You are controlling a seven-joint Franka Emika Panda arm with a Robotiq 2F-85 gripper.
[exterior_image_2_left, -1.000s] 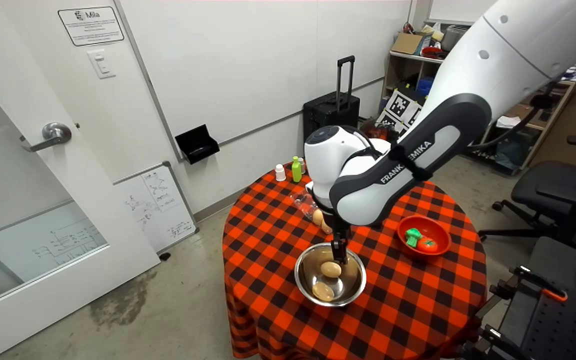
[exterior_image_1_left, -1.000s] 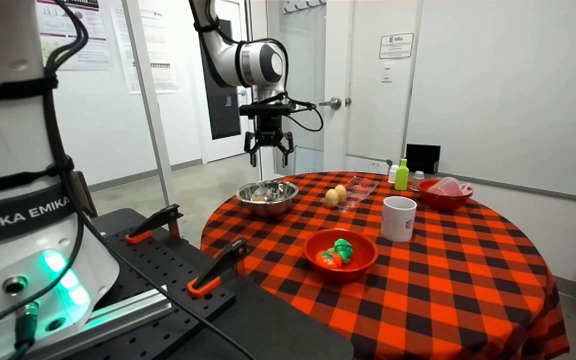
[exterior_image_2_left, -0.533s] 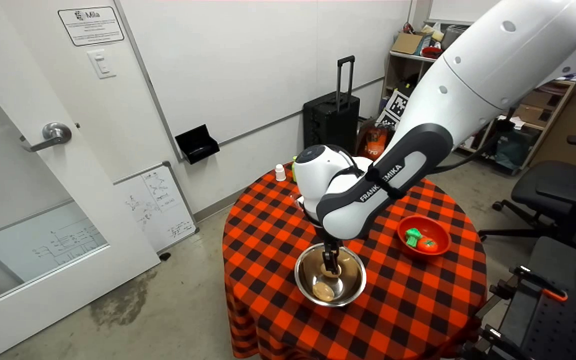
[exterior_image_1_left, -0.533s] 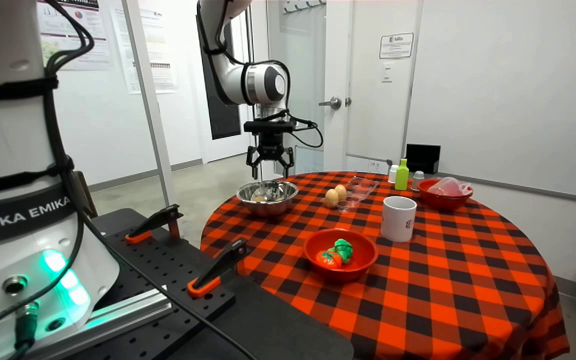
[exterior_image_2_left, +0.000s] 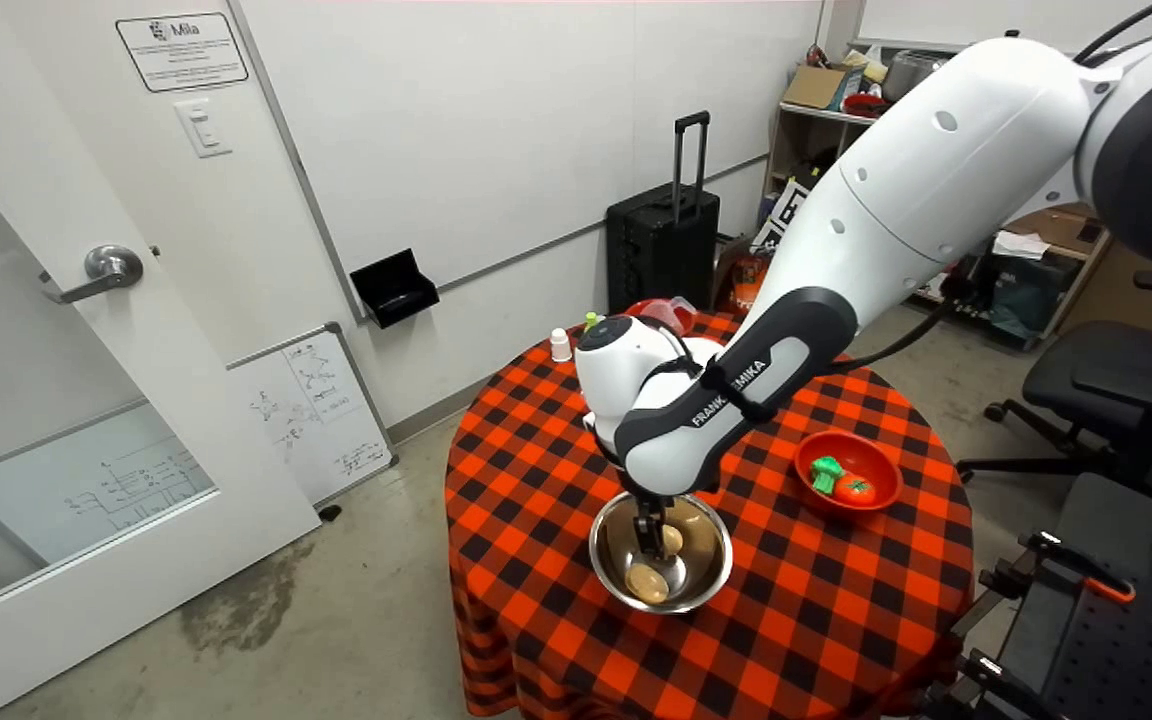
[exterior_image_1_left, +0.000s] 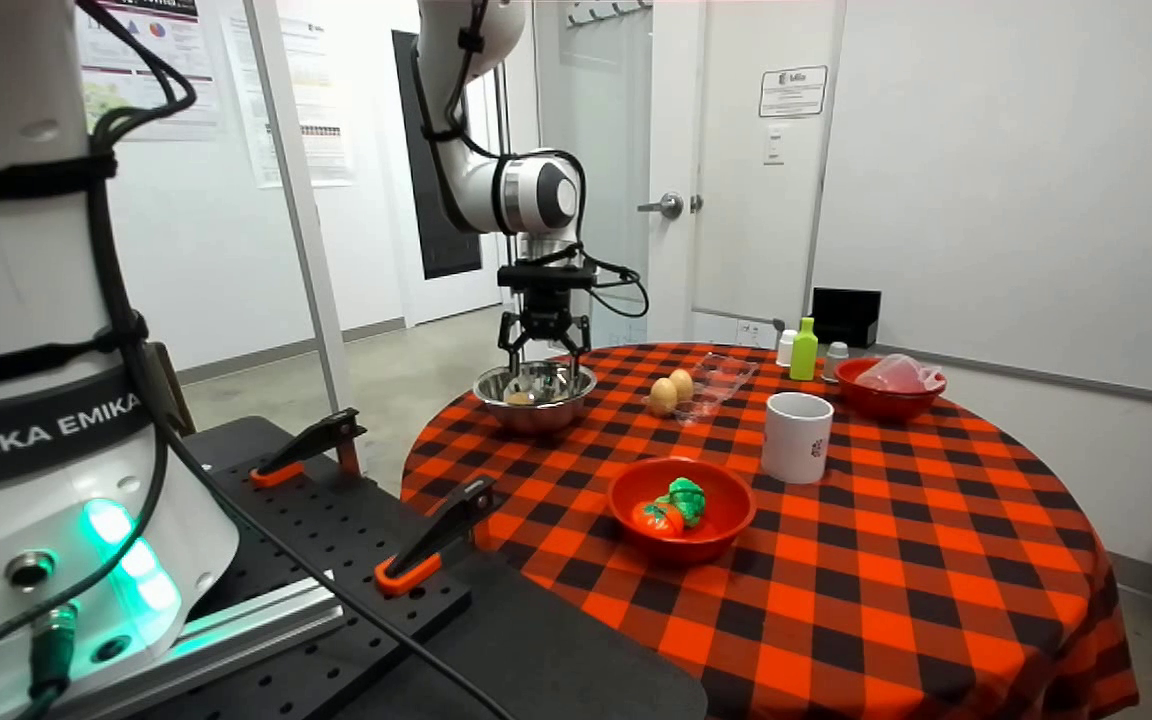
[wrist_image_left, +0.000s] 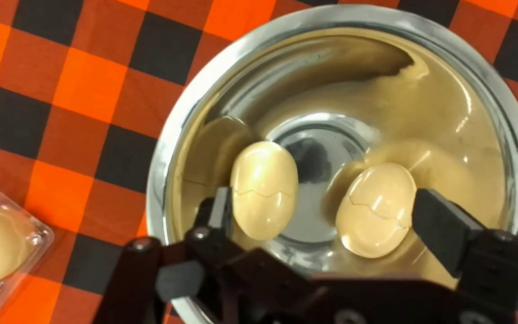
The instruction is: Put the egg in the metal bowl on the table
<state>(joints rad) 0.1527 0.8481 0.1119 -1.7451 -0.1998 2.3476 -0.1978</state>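
The metal bowl (exterior_image_1_left: 536, 415) stands on the table (exterior_image_1_left: 896, 570) with its red-and-black checked cloth. It also shows in an exterior view (exterior_image_2_left: 708, 562) and in the wrist view (wrist_image_left: 421, 101). Two tan eggs lie in it, apart: a left egg (wrist_image_left: 264, 191) and a right egg (wrist_image_left: 376, 210) in the wrist view. My gripper (wrist_image_left: 322, 202) is open, fingertips reaching inside the bowl. One fingertip is beside the left egg's outer side, the other beside the right egg's outer side. Whether they touch, I cannot tell. Two more eggs (exterior_image_1_left: 663, 397) sit on the table by a clear carton (exterior_image_1_left: 721, 380).
A red bowl (exterior_image_1_left: 731, 515) holds a toy tomato and broccoli. A white mug (exterior_image_1_left: 794, 437) stands behind it. A green bottle (exterior_image_1_left: 803, 350), small white containers and another red bowl (exterior_image_1_left: 891, 405) with pinkish plastic are farther back. A carton corner (wrist_image_left: 43, 234) shows beside the metal bowl.
My gripper has come down from above the metal bowl until its open fingertips are inside it. The eggs and the bowl look unmoved.
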